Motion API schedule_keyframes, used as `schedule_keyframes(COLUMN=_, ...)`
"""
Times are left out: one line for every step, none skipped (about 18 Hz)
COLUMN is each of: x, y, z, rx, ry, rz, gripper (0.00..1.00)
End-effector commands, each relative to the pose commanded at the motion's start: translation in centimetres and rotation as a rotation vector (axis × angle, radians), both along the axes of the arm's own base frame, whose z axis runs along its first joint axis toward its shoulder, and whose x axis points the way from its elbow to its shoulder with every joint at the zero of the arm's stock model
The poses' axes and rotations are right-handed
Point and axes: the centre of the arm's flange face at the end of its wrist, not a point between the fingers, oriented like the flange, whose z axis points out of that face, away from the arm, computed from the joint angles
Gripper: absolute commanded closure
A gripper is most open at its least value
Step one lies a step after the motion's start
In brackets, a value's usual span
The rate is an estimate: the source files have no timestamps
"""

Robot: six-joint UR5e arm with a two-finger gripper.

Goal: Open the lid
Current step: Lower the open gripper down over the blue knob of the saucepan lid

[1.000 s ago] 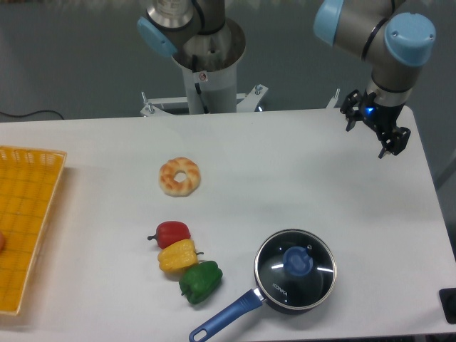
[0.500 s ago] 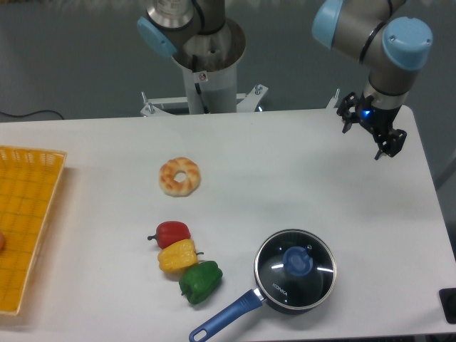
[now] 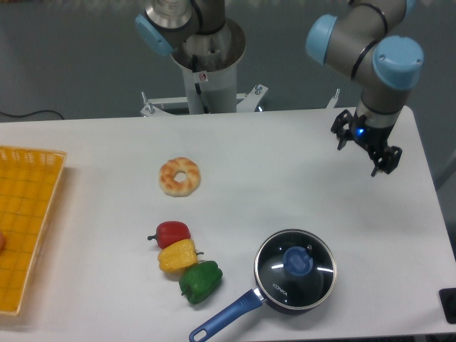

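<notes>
A: Fingers (image 3: 340,137) first. Two dark prongs hang from the gripper (image 3: 360,149) at the far right of the surface (image 3: 285,178), one at the left near the blue indicator light, the other (image 3: 377,161) lower right. They stand apart with white surface showing between them, and they pinch nothing.

B: Contact with anything?

A: None visible. The gripper hangs above the surface, well apart from the pan (image 3: 294,273), which sits near the front edge.

B: Position of the lid?

A: The lid (image 3: 313,269) sits flat on the pan, its metal rim matching the pan's outline all round. Dark glass, with light streaks reflected on it. The blue knob (image 3: 297,261) is at its centre, upright. The pan's long blue handle (image 3: 226,315) points toward the front left.

B: Other items, same view?

A: A bagel (image 3: 179,176) lies left of centre. Nearer the front, three peppers lie in a touching diagonal row: red pepper (image 3: 172,233), yellow pepper (image 3: 177,255), green pepper (image 3: 200,281). The green one is just beside the pan handle; whether they touch I cannot tell. A yellow basket (image 3: 28,221) occupies the left edge, partly cut off. The arm's base column (image 3: 206,71) stands behind the surface.
</notes>
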Motion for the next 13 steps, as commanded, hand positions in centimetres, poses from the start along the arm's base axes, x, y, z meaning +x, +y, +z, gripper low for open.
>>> schedule_keyframes(x=-0.1, y=0.7, z=0.0, rx=0.001, ry=0.003, rz=-0.008, gripper=0.0)
schedule_keyframes(x=-0.3, y=1.3, z=0.0, rx=0.005, ry=0.005, rz=-0.014, gripper=0.0)
schedule_keyframes(x=-0.2, y=1.9, z=-0.4, rx=0.006, ry=0.001, rz=-0.023, gripper=0.01)
schedule_keyframes(x=-0.3, y=2.5, z=-0.7, rx=0.005, ry=-0.004, rz=-0.033, gripper=0.03)
schedule_keyframes(x=-0.2, y=3.0, z=-0.7, rx=0.007, ry=-0.003, rz=-0.041, gripper=0.02)
schedule_keyframes(x=-0.1, y=3.3, z=-0.9, rx=0.007, ry=-0.004, rz=-0.047, gripper=0.01)
schedule_keyframes(x=0.1, y=3.9, z=-0.9, rx=0.007, ry=-0.003, rz=-0.057, gripper=0.0)
schedule_keyframes(x=0.1, y=4.2, z=-1.0, rx=0.006, ry=-0.002, rz=-0.06, gripper=0.0)
schedule_keyframes(x=0.1, y=4.6, z=-1.0, rx=0.007, ry=0.001, rz=-0.07, gripper=0.0)
schedule_keyframes(x=0.3, y=5.3, z=-0.9, rx=0.007, ry=0.007, rz=-0.083, gripper=0.0)
schedule_keyframes(x=0.3, y=6.0, z=-1.0, rx=0.009, ry=0.011, rz=-0.088, gripper=0.0)
schedule_keyframes(x=0.3, y=6.6, z=-1.1, rx=0.008, ry=0.013, rz=-0.094, gripper=0.0)
schedule_keyframes(x=0.4, y=7.5, z=-1.6, rx=0.004, ry=0.012, rz=-0.103, gripper=0.0)
